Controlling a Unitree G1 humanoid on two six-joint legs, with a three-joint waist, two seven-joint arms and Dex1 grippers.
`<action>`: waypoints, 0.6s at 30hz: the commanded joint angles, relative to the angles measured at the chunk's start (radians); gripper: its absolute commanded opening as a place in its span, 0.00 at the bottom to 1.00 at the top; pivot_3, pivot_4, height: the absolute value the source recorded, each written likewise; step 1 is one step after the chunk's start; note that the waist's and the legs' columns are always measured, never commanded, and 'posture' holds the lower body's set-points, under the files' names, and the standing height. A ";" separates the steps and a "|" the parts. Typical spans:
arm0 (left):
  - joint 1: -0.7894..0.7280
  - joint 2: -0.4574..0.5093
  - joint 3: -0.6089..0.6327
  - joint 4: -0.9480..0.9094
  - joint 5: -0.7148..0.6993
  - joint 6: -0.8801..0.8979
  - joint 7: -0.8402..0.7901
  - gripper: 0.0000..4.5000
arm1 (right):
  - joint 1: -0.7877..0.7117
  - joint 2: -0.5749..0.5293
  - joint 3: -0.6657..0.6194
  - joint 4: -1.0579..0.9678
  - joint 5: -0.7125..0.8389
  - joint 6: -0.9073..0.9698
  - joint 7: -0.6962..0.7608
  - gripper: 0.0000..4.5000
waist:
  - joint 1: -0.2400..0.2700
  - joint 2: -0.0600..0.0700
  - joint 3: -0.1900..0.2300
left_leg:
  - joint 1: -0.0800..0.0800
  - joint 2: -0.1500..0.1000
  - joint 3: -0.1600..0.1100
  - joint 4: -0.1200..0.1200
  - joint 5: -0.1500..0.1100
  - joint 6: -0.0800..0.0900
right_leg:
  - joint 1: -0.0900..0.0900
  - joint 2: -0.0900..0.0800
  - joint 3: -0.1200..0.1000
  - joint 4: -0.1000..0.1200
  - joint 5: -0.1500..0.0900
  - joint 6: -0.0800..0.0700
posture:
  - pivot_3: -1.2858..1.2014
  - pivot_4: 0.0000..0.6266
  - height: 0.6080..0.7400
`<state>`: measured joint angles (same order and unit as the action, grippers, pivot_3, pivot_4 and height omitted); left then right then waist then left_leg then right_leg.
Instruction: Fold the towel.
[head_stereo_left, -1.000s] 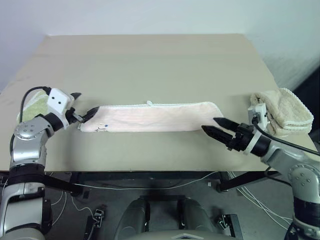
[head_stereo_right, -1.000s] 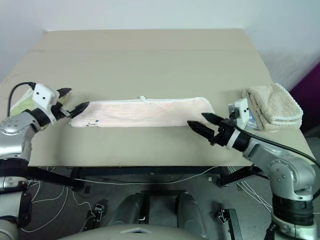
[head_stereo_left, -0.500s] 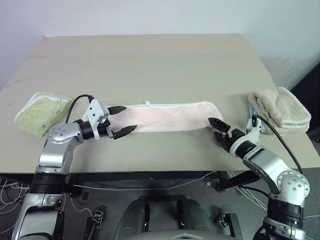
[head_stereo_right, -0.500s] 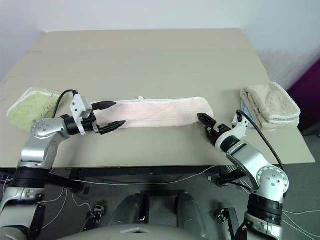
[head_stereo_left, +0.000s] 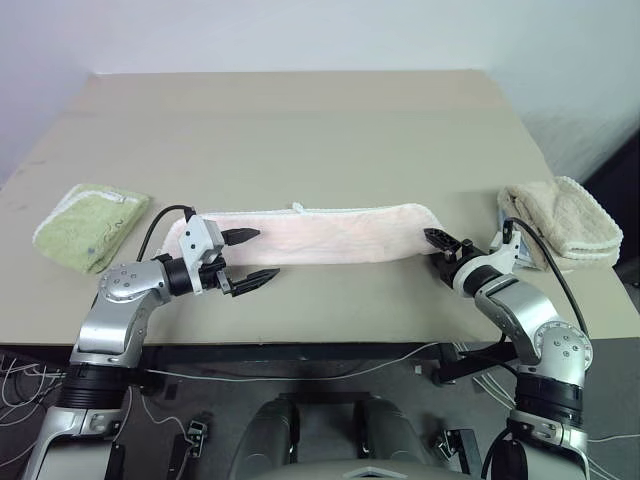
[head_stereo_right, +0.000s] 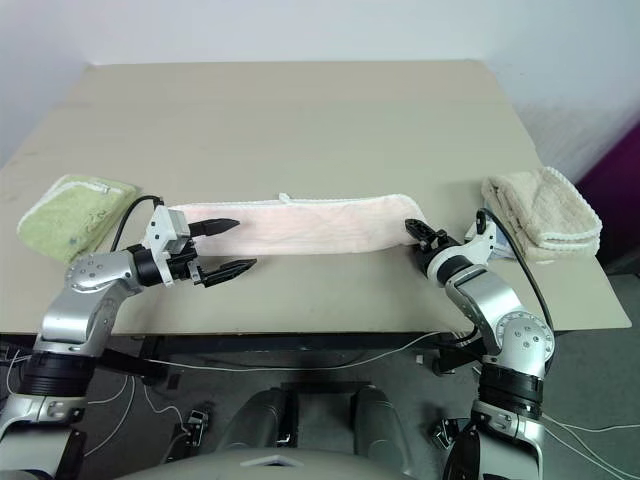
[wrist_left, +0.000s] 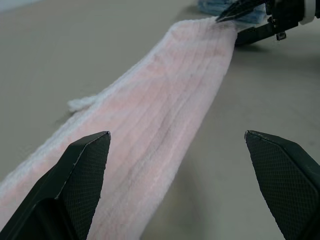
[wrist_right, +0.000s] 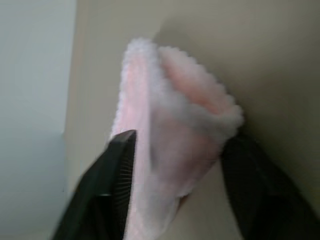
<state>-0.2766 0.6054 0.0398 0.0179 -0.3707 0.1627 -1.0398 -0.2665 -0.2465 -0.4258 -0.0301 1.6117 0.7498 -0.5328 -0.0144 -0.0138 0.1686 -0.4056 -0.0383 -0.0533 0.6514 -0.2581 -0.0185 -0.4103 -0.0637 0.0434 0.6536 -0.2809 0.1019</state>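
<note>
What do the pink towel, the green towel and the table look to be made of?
Pink towel: thin soft woven cloth, faintly striped, fuzzy nap, white scalloped trim.
Green towel: thicker looped terry, by its nubby surface.
Table: smooth matte beige top, probably laminate or painted board; the look leaves it open.

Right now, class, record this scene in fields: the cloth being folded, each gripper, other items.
towel: pale pink thin striped cloth, a long strip on the tan table
left gripper: jaws open, at the strip's left end
right gripper: at its right end
others: light green folded terry towel far left; thick beige folded towel far right
</note>
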 joint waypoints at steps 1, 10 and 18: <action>0.002 0.002 0.016 -0.042 -0.013 -0.007 0.007 1.00 | -0.023 0.002 -0.018 -0.016 0.003 -0.028 -0.019 0.31 | 0.000 0.000 0.000 | 0.000 0.000 0.000 0.000 0.000 0.000 | 0.000 0.000 0.000 0.000 0.000 0.000 | 0.52 0.24 1.00; -0.011 -0.006 0.010 -0.020 -0.007 -0.017 0.011 1.00 | -0.030 -0.029 -0.042 -0.033 -0.019 -0.064 -0.009 0.01 | 0.000 0.000 0.000 | 0.000 0.000 0.000 -0.001 0.000 0.000 | 0.000 0.000 0.000 -0.001 0.000 0.000 | 0.52 0.24 1.00; -0.016 -0.010 0.008 -0.001 0.002 -0.029 0.011 1.00 | -0.059 -0.179 -0.082 -0.036 -0.072 -0.045 0.090 0.01 | 0.001 0.001 0.001 | -0.001 0.000 0.000 -0.001 0.000 0.000 | 0.000 0.000 0.000 -0.001 0.000 0.000 | 0.52 0.24 1.00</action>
<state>-0.2801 0.5944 0.0395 0.0295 -0.3696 0.1574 -1.0295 -0.2960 -0.3934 -0.4666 -0.0332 1.5499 0.7115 -0.4792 -0.0137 -0.0126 0.1693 -0.4063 -0.0385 -0.0531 0.6509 -0.2581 -0.0184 -0.4106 -0.0638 0.0434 0.6524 -0.2810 0.1019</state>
